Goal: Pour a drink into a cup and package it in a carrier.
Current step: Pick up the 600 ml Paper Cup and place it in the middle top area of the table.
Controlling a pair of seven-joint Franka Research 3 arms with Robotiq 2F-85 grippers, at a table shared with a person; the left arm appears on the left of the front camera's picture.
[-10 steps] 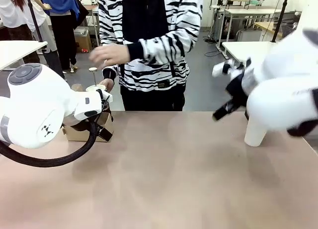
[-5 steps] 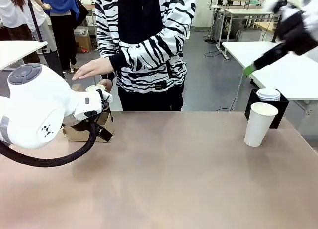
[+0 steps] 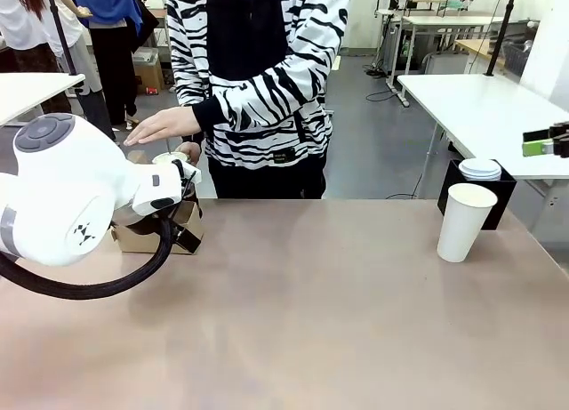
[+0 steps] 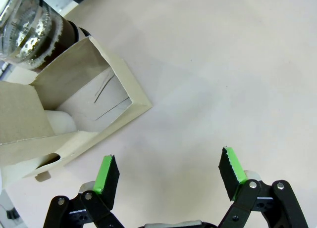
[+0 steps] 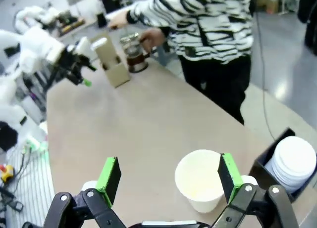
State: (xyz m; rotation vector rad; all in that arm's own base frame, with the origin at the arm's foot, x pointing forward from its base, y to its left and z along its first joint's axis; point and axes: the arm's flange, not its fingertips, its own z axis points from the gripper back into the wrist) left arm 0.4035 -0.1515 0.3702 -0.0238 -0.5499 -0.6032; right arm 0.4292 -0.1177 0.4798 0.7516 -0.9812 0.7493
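Near the right edge of the table (image 3: 311, 321) the cup (image 3: 464, 221) stands upright; left tool (image 4: 168, 163) and right tool (image 5: 169, 163) gape wide, empty.

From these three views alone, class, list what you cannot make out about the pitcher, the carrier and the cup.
Pitcher: left wrist view, cut off by the top-left edge; right wrist view, too small to judge its fill level.
Carrier: front view, mostly hidden behind the left arm; left wrist view, cut off by the left edge.
Cup: front view, its own wall hides the inside.
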